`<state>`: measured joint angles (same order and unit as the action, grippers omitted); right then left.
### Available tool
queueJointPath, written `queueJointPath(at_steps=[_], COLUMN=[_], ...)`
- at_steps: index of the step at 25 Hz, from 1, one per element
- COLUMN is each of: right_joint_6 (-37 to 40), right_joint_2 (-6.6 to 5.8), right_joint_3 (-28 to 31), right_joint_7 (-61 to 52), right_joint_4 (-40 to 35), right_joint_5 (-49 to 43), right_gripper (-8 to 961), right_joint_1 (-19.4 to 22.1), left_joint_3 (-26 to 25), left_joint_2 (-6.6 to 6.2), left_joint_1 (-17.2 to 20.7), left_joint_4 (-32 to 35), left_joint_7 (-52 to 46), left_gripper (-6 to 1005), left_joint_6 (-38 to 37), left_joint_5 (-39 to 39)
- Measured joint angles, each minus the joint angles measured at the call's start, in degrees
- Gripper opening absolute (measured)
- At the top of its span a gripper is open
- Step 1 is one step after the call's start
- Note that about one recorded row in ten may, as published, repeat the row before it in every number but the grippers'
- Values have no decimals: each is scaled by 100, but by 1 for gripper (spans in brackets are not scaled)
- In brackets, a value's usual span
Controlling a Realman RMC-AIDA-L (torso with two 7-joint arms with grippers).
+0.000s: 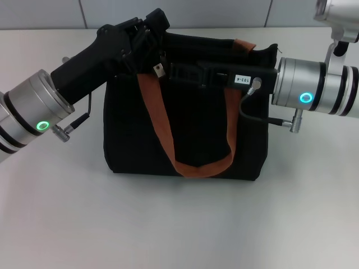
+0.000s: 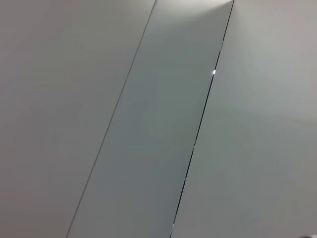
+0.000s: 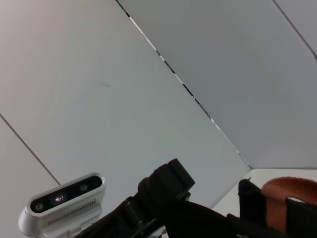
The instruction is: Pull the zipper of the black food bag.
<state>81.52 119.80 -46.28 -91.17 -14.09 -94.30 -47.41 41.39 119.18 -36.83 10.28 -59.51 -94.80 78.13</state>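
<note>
The black food bag (image 1: pixel 190 134) stands upright on the table, one rust-orange handle (image 1: pixel 168 145) hanging down its front. My left gripper (image 1: pixel 150 27) reaches in from the left and sits over the bag's top left corner. My right gripper (image 1: pixel 173 72) comes in from the right and lies along the bag's top edge, its tip near a small pale tag (image 1: pixel 159 69). The zipper is hidden behind the black grippers. The right wrist view shows the left gripper (image 3: pixel 166 191), the orange handle (image 3: pixel 290 196) and the bag's top (image 3: pixel 247 198). The left wrist view shows only wall panels.
The white table (image 1: pixel 179 224) spreads around the bag, with a panelled wall (image 1: pixel 224 11) behind it. A grey cable (image 1: pixel 252 115) loops from the right wrist over the bag's upper right. The left arm's wrist camera (image 3: pixel 64 201) shows in the right wrist view.
</note>
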Motion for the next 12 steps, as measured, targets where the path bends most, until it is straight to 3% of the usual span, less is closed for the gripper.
queueJointPath(at_steps=[6,11,12], right_joint_6=[-37,-99,-99], right_joint_2=[0,0,0], right_joint_3=[-4,-7,-7], right_joint_7=[-13,-31,-31], right_joint_4=[5,8,8], right_joint_5=[0,-3,-3], right_gripper=[458,448,410], right_joint_1=[-20,-30,-30], left_joint_3=[-9,-8,-8], left_joint_2=[0,6,6], left_joint_1=[-12,-29,-29], left_joint_4=[3,6,6], left_joint_7=[1,2,2], left_gripper=[23,23,23], left_joint_6=[7,-1,-1], left_joint_5=[0,0,0])
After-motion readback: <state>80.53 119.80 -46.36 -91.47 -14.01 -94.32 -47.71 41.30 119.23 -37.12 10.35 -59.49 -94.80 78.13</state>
